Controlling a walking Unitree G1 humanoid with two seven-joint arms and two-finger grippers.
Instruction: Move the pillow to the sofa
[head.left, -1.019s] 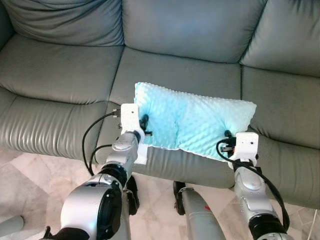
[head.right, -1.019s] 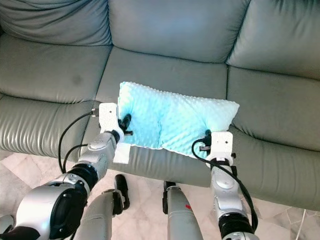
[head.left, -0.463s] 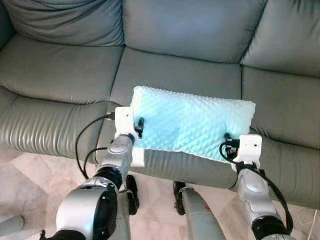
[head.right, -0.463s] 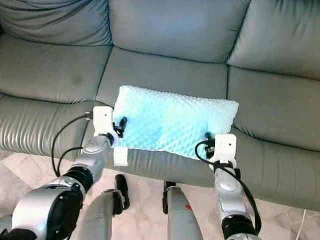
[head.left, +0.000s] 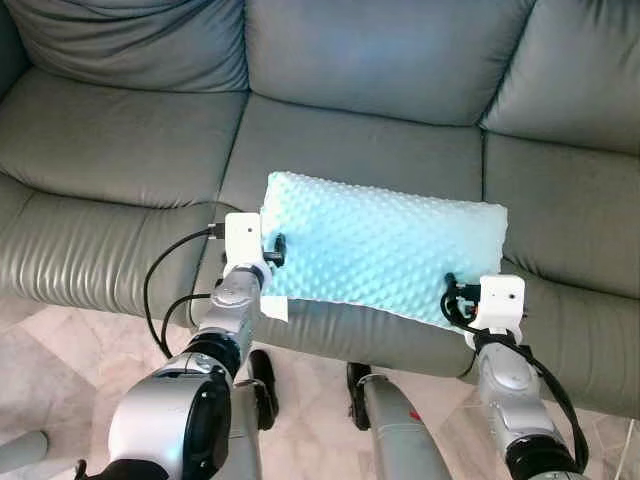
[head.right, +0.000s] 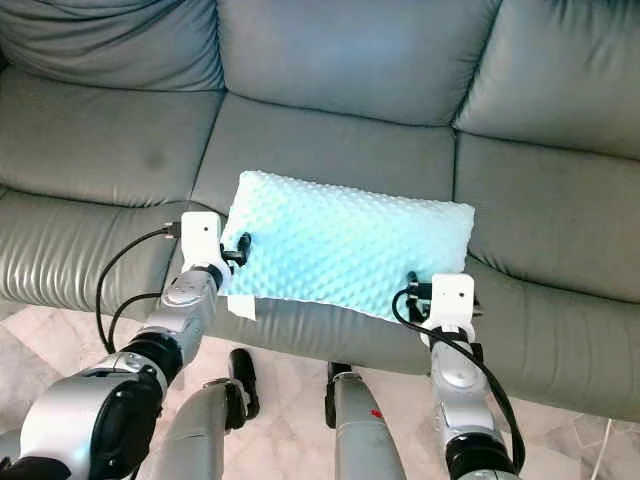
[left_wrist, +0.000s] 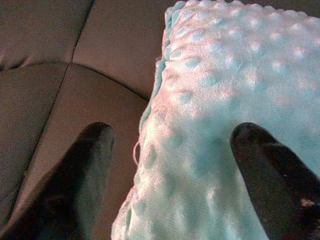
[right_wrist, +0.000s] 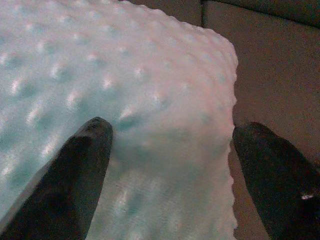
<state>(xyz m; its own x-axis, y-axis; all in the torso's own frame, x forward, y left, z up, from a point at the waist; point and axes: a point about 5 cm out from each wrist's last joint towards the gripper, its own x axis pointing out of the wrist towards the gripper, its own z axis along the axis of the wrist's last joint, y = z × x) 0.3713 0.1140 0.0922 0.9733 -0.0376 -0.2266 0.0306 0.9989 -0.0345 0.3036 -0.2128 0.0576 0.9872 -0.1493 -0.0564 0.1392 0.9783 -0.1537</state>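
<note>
So we've got the pale turquoise dotted plush pillow (head.left: 385, 248) lying flat on the middle seat cushion of the grey-green leather sofa (head.left: 130, 140), near the front edge, with its long side running left to right and its right end reaching the seam with the right cushion. Our left gripper (head.left: 272, 248) is at the pillow's near left corner, and in the left wrist view its two black fingers (left_wrist: 85, 170) are spread apart, one over the sofa leather beside the pillow's edge and the other over the pillow's fabric, so nothing is pinched. Our right gripper (head.left: 452, 295) is at the near right corner, and its fingers (right_wrist: 82, 165) are also wide apart, one over the bumpy fabric and the other past the pillow's edge over the sofa. A small white tag (head.left: 274, 309) hangs off the pillow's near left edge, over the front of the seat. Below us is pale marble-look floor (head.left: 60, 370).
</note>
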